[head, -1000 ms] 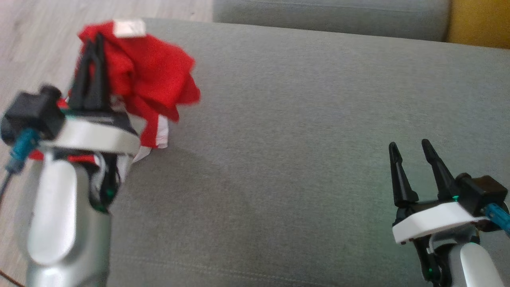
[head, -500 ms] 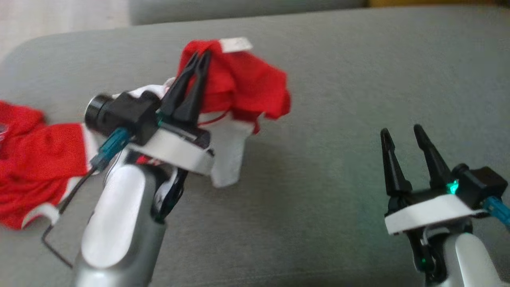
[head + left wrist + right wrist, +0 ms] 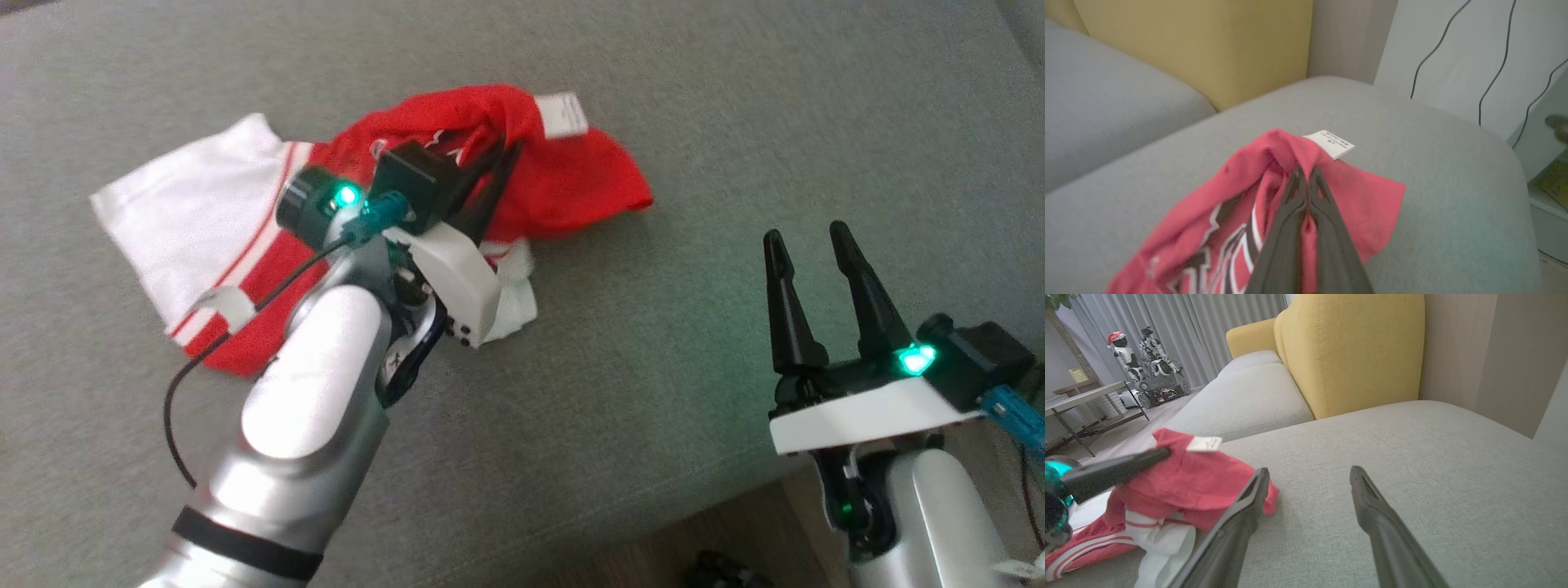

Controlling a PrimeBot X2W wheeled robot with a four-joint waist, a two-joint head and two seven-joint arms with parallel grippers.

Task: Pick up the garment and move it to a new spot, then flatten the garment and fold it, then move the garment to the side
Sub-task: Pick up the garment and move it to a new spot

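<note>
The garment (image 3: 571,175) is a red and white shirt with a white label, lying rumpled on the grey sofa cushion (image 3: 735,98). My left gripper (image 3: 504,149) is shut on a raised fold of the red cloth near the label. In the left wrist view the closed fingertips (image 3: 1306,179) pinch the garment (image 3: 1367,204) just below the label. My right gripper (image 3: 804,237) stands open over bare cushion to the garment's right, holding nothing. The right wrist view shows its spread fingers (image 3: 1372,506) with the garment (image 3: 1204,477) to their left.
A yellow backrest cushion (image 3: 1351,347) rises behind the seat, with a second grey seat (image 3: 1241,396) beside it. The cushion's front edge and dark floor (image 3: 653,555) lie near my right arm. A table (image 3: 1081,400) and small robots (image 3: 1143,355) stand far off.
The head camera has swung, shifting the whole picture. My left gripper has carried the garment toward the cushion's middle and lowered it, so more white cloth lies spread out. The right gripper stays open.
</note>
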